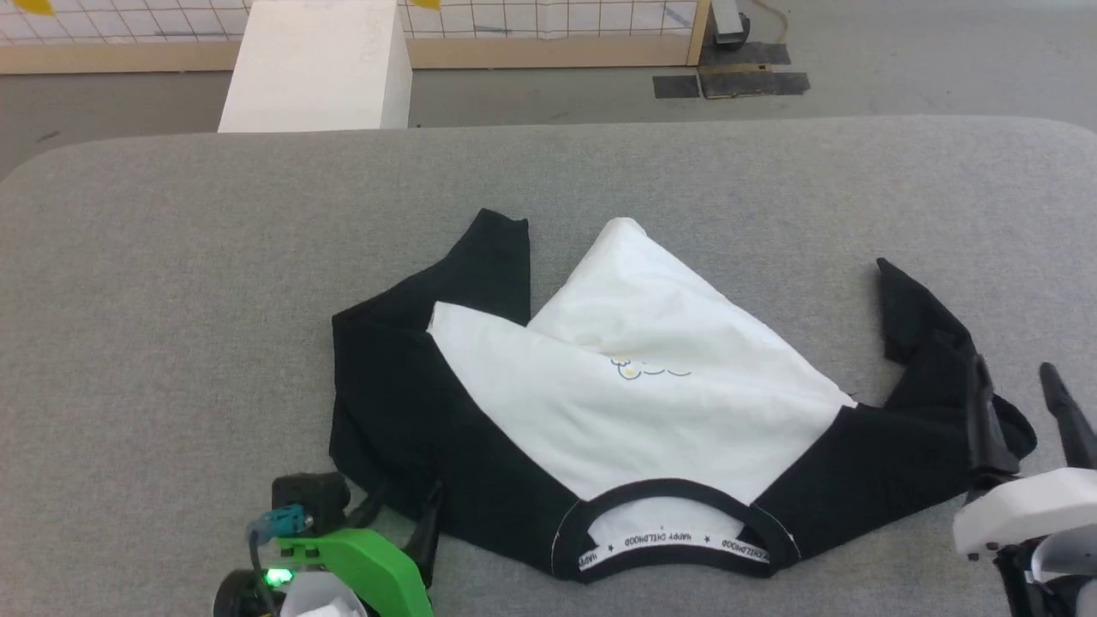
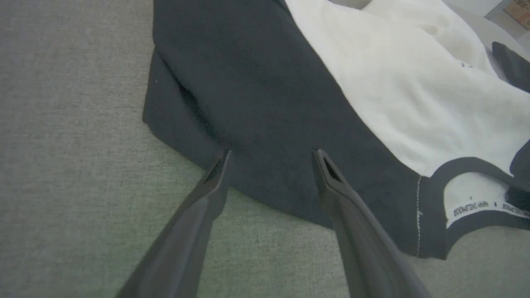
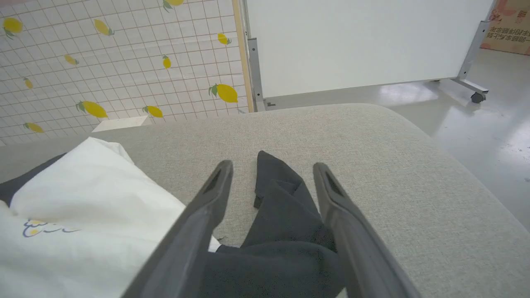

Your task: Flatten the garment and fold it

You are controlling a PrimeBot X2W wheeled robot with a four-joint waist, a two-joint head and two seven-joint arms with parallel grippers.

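- The neck tape [image 1: 677, 540] reads "HAPPY CHILDHOOD", printed twice, inside the collar [image 1: 677, 490] nearest the robot.
- The garment [image 1: 651, 403] lies rumpled mid-surface [image 1: 171, 300], with bare grey room on every side.
- The left hand [image 2: 272, 154] is spread wide and empty, its tips at the black sleeve [image 2: 248, 103] edge.
- The right hand [image 3: 271, 165] is spread wide astride the other sleeve [image 3: 281, 207], gripping nothing.

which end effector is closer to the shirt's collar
Left. The left end effector sits at the sleeve edge just left of the collar; the right end effector is farther off, over the other sleeve.
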